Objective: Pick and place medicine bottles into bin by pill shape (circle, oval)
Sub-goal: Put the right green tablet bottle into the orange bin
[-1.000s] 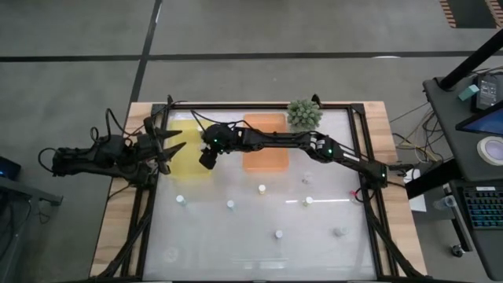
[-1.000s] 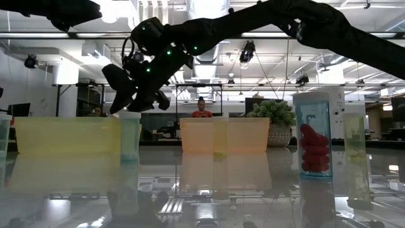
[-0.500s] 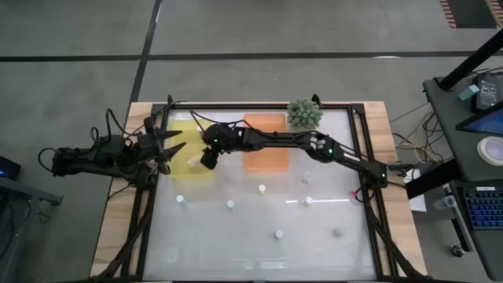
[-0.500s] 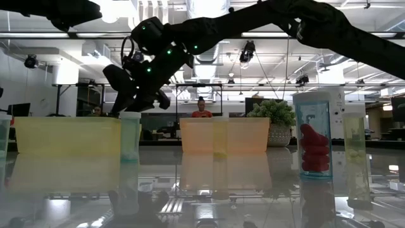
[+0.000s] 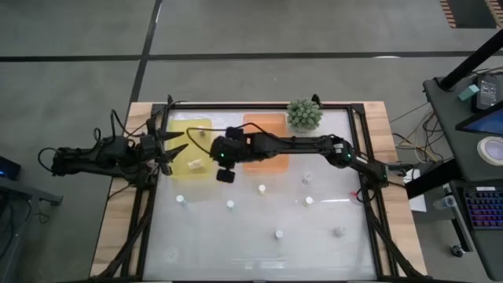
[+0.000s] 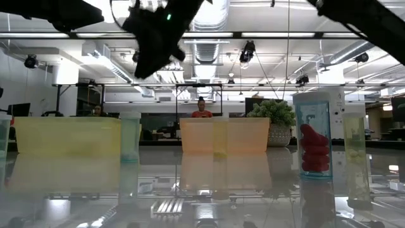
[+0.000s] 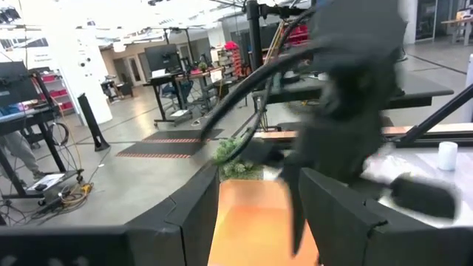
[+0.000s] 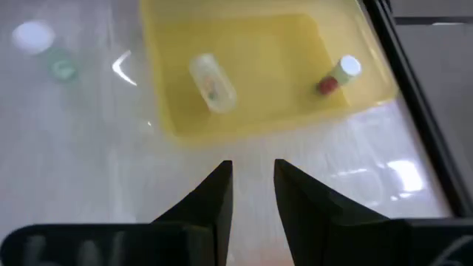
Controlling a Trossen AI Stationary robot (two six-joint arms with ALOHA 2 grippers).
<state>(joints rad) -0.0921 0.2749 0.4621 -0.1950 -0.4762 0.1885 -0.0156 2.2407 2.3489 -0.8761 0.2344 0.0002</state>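
Note:
My right gripper hangs above the table just right of the yellow bin. Its fingers stand almost together with nothing between them. In the yellow bin a pale bottle lies on its side, and a white-capped bottle with red pills lies by the wall. Several more medicine bottles stand upright on the table, such as one near the orange bin and another. My left gripper waits open at the table's left edge, beside the yellow bin.
A spiky green plant ball sits at the far edge, right of the orange bin. A black frame runs round the glossy tabletop. Bottles are scattered over the near half, for example at the near right. The right arm reaches across the orange bin.
My right gripper has left the space over the yellow bin, going up and toward the table's near and right edges, and has turned about. A pale bottle now lies on its side in the yellow bin where the gripper was.

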